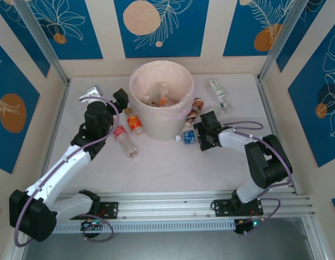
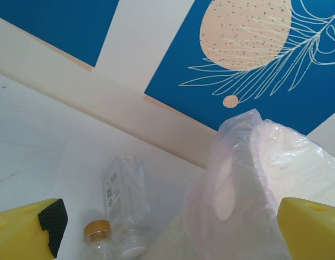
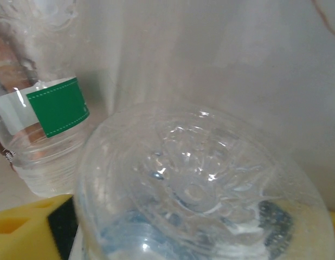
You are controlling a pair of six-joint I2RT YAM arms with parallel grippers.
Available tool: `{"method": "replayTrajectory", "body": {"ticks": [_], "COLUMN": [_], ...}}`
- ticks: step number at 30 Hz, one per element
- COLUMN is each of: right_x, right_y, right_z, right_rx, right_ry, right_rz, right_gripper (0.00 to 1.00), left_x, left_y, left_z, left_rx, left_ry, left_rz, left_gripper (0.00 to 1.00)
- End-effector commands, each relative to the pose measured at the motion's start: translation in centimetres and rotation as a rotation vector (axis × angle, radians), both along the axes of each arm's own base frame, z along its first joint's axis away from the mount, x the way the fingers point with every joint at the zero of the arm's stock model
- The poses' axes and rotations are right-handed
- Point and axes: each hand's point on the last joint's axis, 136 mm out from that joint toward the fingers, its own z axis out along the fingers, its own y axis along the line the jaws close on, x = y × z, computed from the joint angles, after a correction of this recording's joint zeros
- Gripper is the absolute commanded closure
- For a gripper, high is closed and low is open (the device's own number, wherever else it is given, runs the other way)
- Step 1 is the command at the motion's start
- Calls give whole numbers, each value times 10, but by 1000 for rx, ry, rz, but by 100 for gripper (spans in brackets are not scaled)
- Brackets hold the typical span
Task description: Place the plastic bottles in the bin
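1. Two grippers are shown over the bench (image 1: 156, 173), one at each side of the bin (image 1: 136, 108). The bin stands upright, with its thin liner folded over the rim.
2. The left gripper (image 1: 120, 98) is held just left of the bin. It is spread wide, with nothing between its fingers (image 2: 32, 227).
3. The right gripper (image 1: 195, 136) is set at the bin's near right side, and a blue-labelled bottle (image 1: 186, 138) lies between its fingers. In the right wrist view the clear base of this bottle is seen close up. It cannot be told whether the bottle is yet clamped.
4. A bottle with a green band (image 3: 56, 108) is seen just beside the blue-labelled bottle, towards the bin wall.
5. Several bottles (image 1: 159, 98) are seen inside the bin.
6. Left of the bin, an orange-labelled bottle (image 1: 135, 123) lies close to the wall. A red-labelled bottle (image 1: 124, 138) lies just beyond it, and a crushed clear bottle (image 1: 90, 93) lies farther back.
7. Right of the bin, a brown bottle (image 1: 196, 107) lies near the wall and a white-labelled bottle (image 1: 218, 95) lies beyond it.
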Motion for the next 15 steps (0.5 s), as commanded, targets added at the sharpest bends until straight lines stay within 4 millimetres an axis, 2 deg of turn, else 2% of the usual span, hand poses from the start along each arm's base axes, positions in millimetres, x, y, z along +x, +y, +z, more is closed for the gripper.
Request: {"method": "replayTrajectory", "body": {"ticks": [1, 7, 13, 15], "right_x": [-7, -4, 6, 8], "right_y": [-17, -29, -33, -36], "right_z": [-14, -1, 29, 41], "right_rx": [-62, -98, -167, -206], "right_ry": [1, -95, -239, -278], "right_rz": [-54, -44, 60, 89], "right_gripper": [23, 46, 60, 61], "left_x": [-5, -7, -8, -8], "left_y": [13, 19, 26, 27], "left_z": [-4, -8, -15, -19], "left_rx": [2, -5, -20, -27], "left_ry": [8, 1, 16, 21], "left_rz": [42, 60, 84, 91], "left_gripper": [0, 0, 0, 0]}}
